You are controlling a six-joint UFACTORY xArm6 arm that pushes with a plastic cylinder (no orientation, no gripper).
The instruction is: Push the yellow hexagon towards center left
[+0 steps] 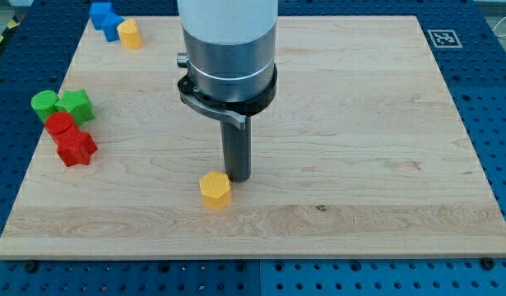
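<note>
Camera view: my tip (238, 178) sat on tabletop (359, 123), just right of yellow hexagon (215, 190), touching or nearly so. Hexagon lay bottom centre, slightly left. No fingers on rig, rod only. Second yellow block (130, 34) beside blue blocks (106, 19) top left. Green blocks (62, 104) and red blocks (70, 140) clustered at left edge.

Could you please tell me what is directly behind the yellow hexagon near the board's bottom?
My tip stands just behind the yellow hexagonal block, to its upper right, apparently touching it. The rod hides the wooden board behind it.
</note>
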